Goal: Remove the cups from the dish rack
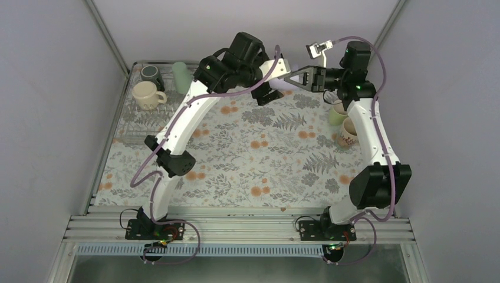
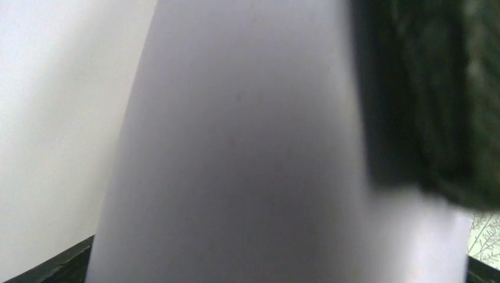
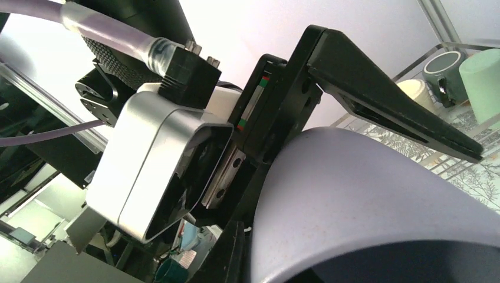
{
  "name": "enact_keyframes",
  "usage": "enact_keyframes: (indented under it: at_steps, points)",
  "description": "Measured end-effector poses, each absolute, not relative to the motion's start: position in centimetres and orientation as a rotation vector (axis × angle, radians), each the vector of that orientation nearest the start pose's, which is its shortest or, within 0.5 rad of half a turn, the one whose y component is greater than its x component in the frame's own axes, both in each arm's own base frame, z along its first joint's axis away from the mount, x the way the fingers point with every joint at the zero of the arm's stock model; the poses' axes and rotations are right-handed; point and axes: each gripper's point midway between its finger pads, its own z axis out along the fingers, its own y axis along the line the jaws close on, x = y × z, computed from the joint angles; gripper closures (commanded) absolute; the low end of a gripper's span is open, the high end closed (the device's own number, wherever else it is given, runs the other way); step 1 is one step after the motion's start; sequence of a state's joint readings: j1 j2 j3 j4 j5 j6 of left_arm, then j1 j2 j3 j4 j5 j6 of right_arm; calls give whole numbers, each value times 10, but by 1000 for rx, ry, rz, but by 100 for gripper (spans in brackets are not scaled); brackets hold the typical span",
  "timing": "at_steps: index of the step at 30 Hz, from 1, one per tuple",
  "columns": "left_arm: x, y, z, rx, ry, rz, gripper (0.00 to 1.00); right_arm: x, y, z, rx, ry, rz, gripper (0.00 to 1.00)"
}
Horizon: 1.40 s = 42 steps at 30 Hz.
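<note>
Beige patterned mug (image 1: 348, 134) and pale yellow-green cup (image 1: 337, 114) sit out on the cloth (image 1: 265, 171) by my right arm. Further up, in mid-air, the lilac tumbler (image 3: 365, 194) — right gripper (image 1: 293, 77) pinched tight on it, at the rim I think, left gripper (image 1: 272, 87) spread wide around it. Smooth, light, thin-walled, I'd say; slippery, so a rim pinch could pivot — keep it level. Far left, the dish rack (image 1: 137, 121) holds the cream-yellow mug (image 1: 147, 93), dark green-black mug (image 1: 152, 75) and mint-green tumbler (image 1: 181, 76).
</note>
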<state>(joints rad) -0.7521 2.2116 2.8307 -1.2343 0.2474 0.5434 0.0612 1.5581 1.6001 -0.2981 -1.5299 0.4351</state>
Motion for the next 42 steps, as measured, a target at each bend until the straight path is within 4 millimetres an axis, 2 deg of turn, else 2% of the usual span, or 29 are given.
enact_keyframes:
  at_steps: [5,8,10,13,15,18,21,24,26,29,33,38,42]
  points:
    - [365,-383,370,1435,1714,-360,0,338,178,415,-779,1715,1695,97]
    - [367,-358,381,1398,1743,-324,0,353,159,405,-729,1720,1671,97]
    - [370,-333,397,1345,1749,-283,0,369,142,395,-685,1725,1651,97]
    - [369,-288,435,1232,1722,-192,0,396,125,381,-623,1746,1652,97]
    - [365,-258,463,1151,1689,-120,0,412,121,370,-591,1765,1672,97]
    - [357,-229,499,1051,1623,-39,0,433,122,364,-579,1780,1697,97]
    - [350,-211,531,960,1558,22,0,452,125,377,-616,1760,1684,97]
    - [352,-203,543,913,1531,70,0,461,127,405,-691,1705,1629,97]
    - [359,-199,542,900,1530,116,0,457,130,426,-750,1659,1583,97]
    - [374,-193,523,899,1563,195,0,449,132,451,-826,1591,1511,97]
    - [395,-184,510,877,1601,264,0,443,130,476,-904,1511,1419,97]
    - [409,-160,521,799,1592,317,0,447,109,497,-941,1446,1294,97]
    - [421,-128,535,707,1579,388,0,466,83,503,-895,1418,1184,97]
